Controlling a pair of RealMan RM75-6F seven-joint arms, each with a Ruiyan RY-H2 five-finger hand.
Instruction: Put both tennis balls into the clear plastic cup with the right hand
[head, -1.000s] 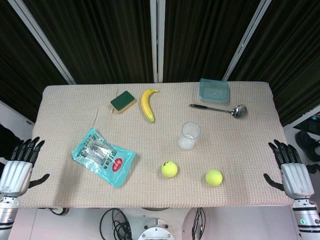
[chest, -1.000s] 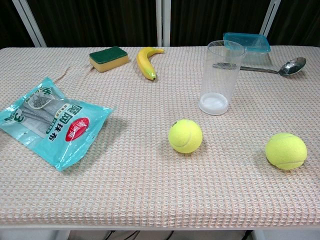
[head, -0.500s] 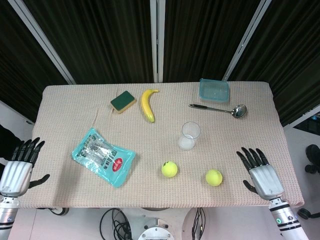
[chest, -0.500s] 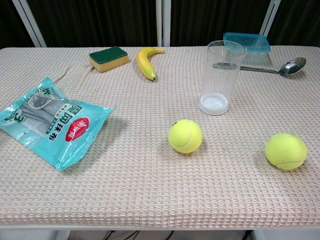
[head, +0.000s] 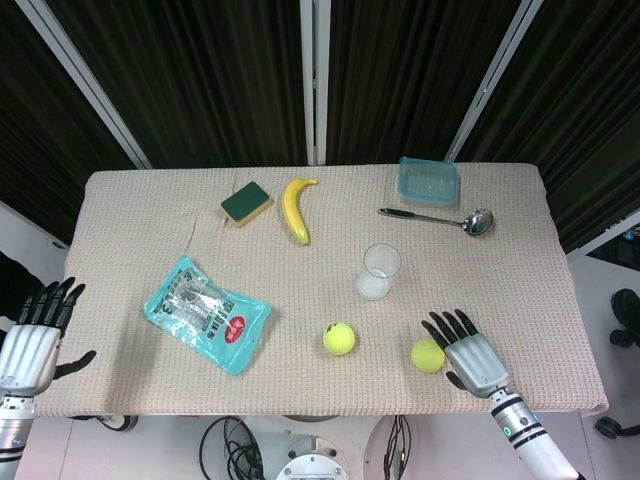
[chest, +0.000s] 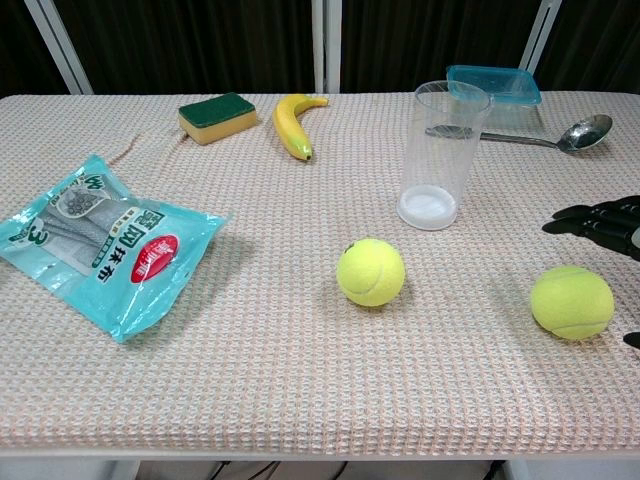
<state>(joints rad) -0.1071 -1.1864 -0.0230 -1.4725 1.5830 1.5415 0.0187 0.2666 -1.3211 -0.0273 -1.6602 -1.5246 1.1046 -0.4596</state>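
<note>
Two yellow-green tennis balls lie near the table's front edge: one (head: 339, 338) (chest: 371, 271) in the middle, the other (head: 427, 355) (chest: 571, 301) to its right. The clear plastic cup (head: 380, 271) (chest: 442, 154) stands upright and empty behind them. My right hand (head: 468, 354) (chest: 606, 222) hovers just right of the right ball, fingers spread, holding nothing. Off the table's front left corner, my left hand (head: 32, 335) is open and idle; the chest view does not show it.
A teal pack of cleaning cloths lies at the front left. At the back are a green sponge (head: 246, 202), a banana (head: 295, 207), a blue lidded container (head: 428, 180) and a metal ladle (head: 440, 218).
My right hand has swept left from beyond the table's right edge to beside the right ball. The balls, the cup and the left hand have not moved.
</note>
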